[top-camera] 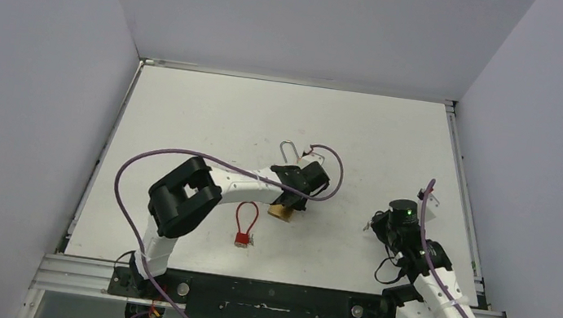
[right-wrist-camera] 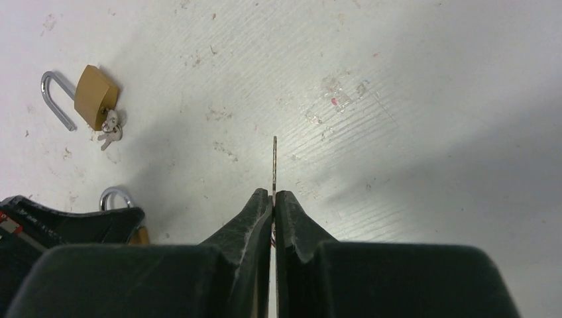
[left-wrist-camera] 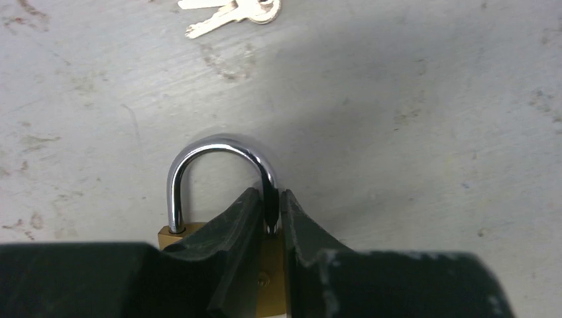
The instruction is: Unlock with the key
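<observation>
My left gripper (left-wrist-camera: 270, 199) is slightly open and still opening at a brass padlock (left-wrist-camera: 273, 265), with the jaws on either side of one leg of its chrome shackle (left-wrist-camera: 215, 151). In the top view this padlock (top-camera: 281, 211) lies at the table's middle under the left gripper (top-camera: 292, 200). My right gripper (right-wrist-camera: 274, 193) is shut on a thin silver key (right-wrist-camera: 274, 162), held edge-on and pointing away over the table. In the top view the right gripper (top-camera: 378, 225) is well to the right of the padlock. The left gripper also shows in the right wrist view (right-wrist-camera: 66, 225).
A second brass padlock (right-wrist-camera: 93, 96) with a bunch of keys (right-wrist-camera: 109, 129) lies just beyond the first one; its shackle (top-camera: 287, 150) shows in the top view. A red padlock (top-camera: 245, 224) lies nearer the left arm. Grey walls enclose the table.
</observation>
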Robot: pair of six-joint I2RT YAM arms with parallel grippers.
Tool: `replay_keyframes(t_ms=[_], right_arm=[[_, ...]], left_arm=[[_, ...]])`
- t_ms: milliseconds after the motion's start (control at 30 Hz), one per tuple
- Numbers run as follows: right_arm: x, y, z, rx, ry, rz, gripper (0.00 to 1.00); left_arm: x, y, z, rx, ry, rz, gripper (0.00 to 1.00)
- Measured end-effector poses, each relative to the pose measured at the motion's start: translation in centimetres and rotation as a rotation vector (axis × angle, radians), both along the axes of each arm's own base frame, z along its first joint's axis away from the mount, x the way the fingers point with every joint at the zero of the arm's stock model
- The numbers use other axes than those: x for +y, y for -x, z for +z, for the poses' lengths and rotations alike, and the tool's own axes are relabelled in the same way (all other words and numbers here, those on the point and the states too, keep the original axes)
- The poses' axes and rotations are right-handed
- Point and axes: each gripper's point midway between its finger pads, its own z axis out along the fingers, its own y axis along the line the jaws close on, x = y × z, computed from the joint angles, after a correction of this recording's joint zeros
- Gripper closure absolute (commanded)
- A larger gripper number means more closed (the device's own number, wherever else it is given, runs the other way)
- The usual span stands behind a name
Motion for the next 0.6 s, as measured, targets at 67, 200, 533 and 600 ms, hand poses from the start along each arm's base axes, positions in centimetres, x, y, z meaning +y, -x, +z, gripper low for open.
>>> replay_keyframes(t_ms=[67, 200, 533, 600], right_arm=[[0.1, 0.1, -0.2, 0.004, -0.006, 0.005, 1.0], [0.5, 0.1, -0.6, 0.015, -0.018, 0.018, 1.0], [1.0, -0.3, -0.3, 0.002, -0.041, 0.03, 1.0], [1.0, -0.3, -0.3, 0.002, -0.044, 0.028, 1.0]], left_arm=[[1.8, 0.2, -0.2, 0.013, -0.02, 0.009, 0.79], [2.9, 0.4, -0.2, 0.023, -0.037, 0.007, 0.77], [3.1, -0.4, -0.3, 0.078, -0.002, 0.009, 0.82], [3.0, -0.9, -0.4, 0.083, -0.001, 0.009, 0.86]])
